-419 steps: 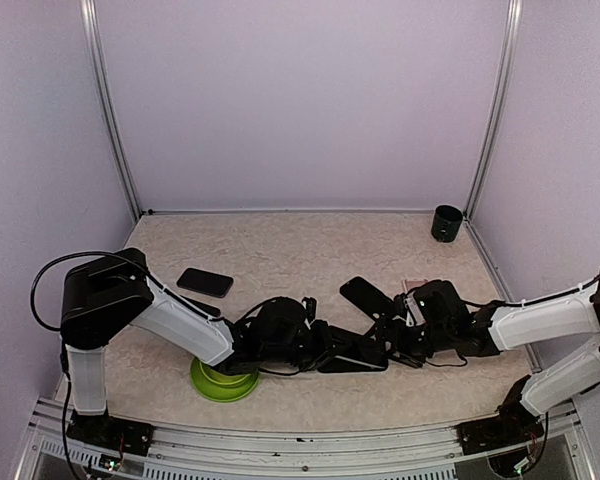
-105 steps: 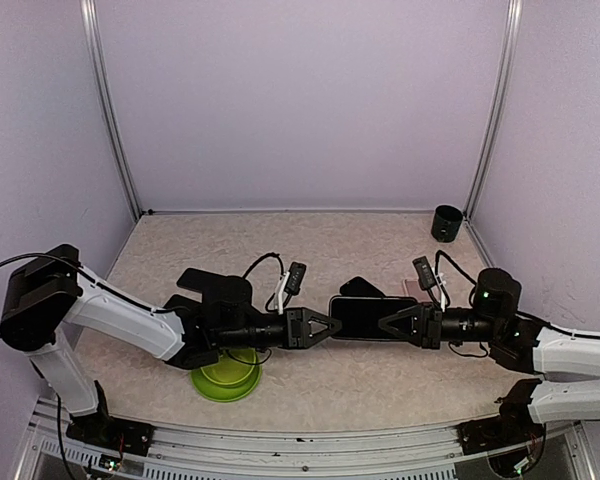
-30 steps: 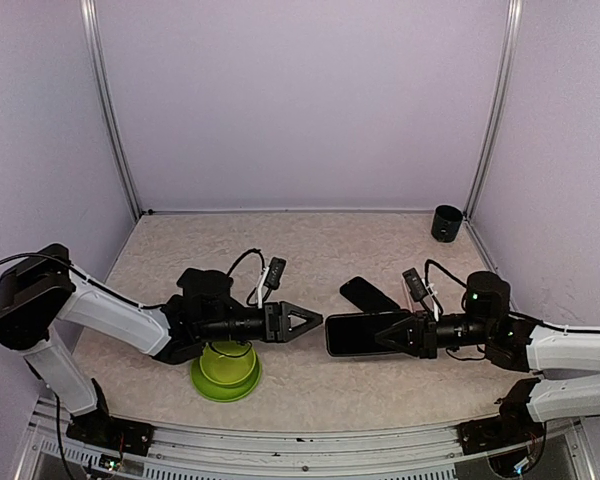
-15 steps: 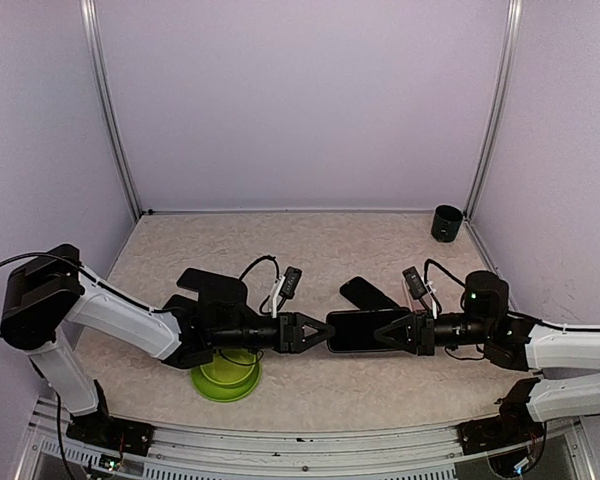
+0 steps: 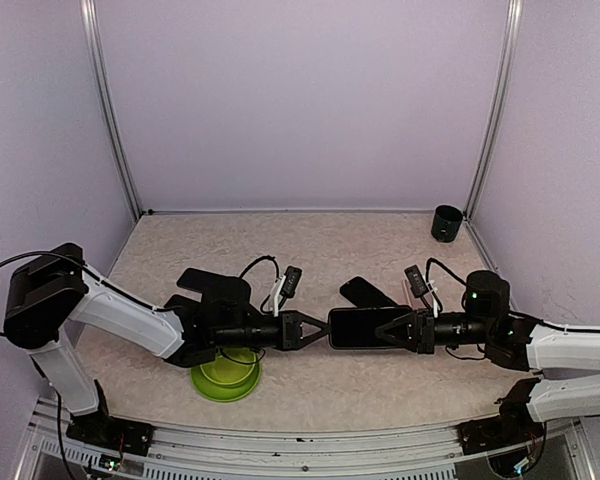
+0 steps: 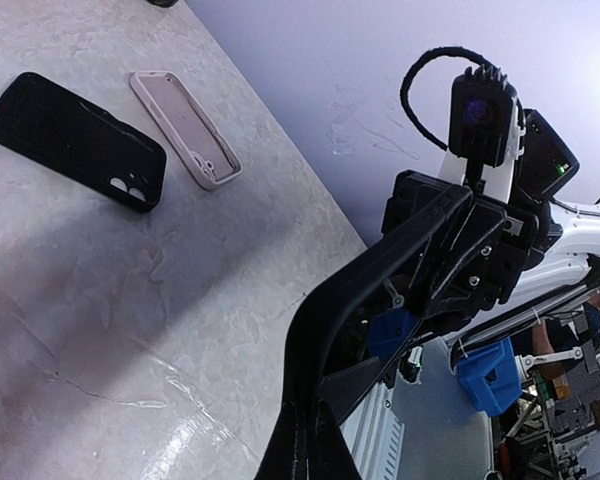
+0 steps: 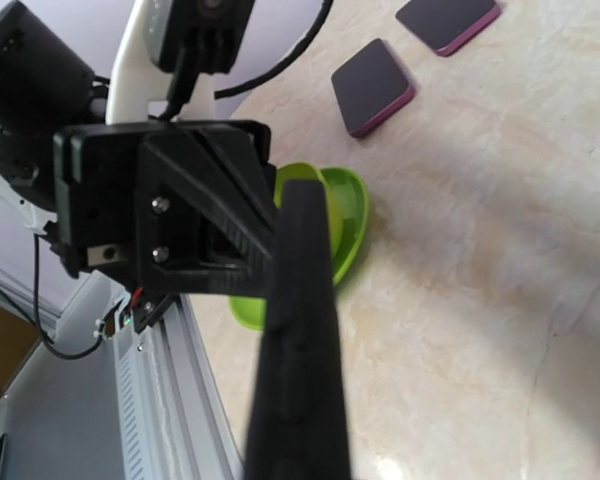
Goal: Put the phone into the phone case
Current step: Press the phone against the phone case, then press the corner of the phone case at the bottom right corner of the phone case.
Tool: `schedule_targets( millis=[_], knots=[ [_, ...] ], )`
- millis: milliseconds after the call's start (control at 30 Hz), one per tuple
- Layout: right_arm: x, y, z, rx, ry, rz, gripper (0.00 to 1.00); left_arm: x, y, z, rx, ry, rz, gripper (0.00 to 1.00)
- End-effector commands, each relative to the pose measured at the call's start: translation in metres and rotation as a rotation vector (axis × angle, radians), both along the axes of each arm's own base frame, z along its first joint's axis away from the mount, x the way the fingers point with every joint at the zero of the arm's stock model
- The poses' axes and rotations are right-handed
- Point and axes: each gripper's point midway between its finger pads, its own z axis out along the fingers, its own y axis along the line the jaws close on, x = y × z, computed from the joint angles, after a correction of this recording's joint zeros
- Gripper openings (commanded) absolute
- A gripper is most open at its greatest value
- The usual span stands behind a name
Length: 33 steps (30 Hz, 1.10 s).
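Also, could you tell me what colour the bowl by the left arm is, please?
The bowl is lime green, clearest in the top view.

Left gripper point(image 5: 318, 331) moved right, closing gap seen a second ago, now at phone point(image 5: 365, 328) left end. Jaws closed beside phone edge. Phone now pinched at right end only.

A black phone point(image 5: 365, 328) is held flat in mid-air; the black phone case point(image 5: 365, 293) lies just behind it.
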Motion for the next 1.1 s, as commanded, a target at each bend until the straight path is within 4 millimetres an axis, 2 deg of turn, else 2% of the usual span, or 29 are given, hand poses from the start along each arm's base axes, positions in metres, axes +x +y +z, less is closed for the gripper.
schedule_targets(
  millis=[0,367,467,633,733,867,1067],
  knots=[
    [0.004,0.005,0.037,0.079,-0.096,0.016,0.0,-0.001,-0.001,0.011,-0.06,-0.014,-0.025,0.0],
    [0.007,0.003,0.037,0.08,-0.088,0.008,0.0,0.007,0.015,0.004,-0.076,0.024,0.01,0.0],
    [0.01,0.002,0.037,0.081,-0.08,-0.007,0.0,0.005,0.015,0.006,-0.077,0.018,0.002,0.09],
    [0.016,0.001,0.042,0.084,-0.073,-0.04,0.0,-0.001,0.009,0.006,-0.055,-0.004,-0.024,0.29],
    [0.019,0.002,0.043,0.083,-0.064,-0.049,0.0,-0.004,0.004,0.009,-0.05,-0.022,-0.033,0.36],
    [0.023,0.003,0.046,0.09,-0.056,-0.065,0.0,-0.007,-0.001,0.008,-0.043,-0.023,-0.046,0.39],
    [0.022,0.005,0.054,0.112,-0.059,-0.048,0.0,-0.005,-0.004,0.007,-0.048,-0.016,-0.047,0.38]
  ],
)
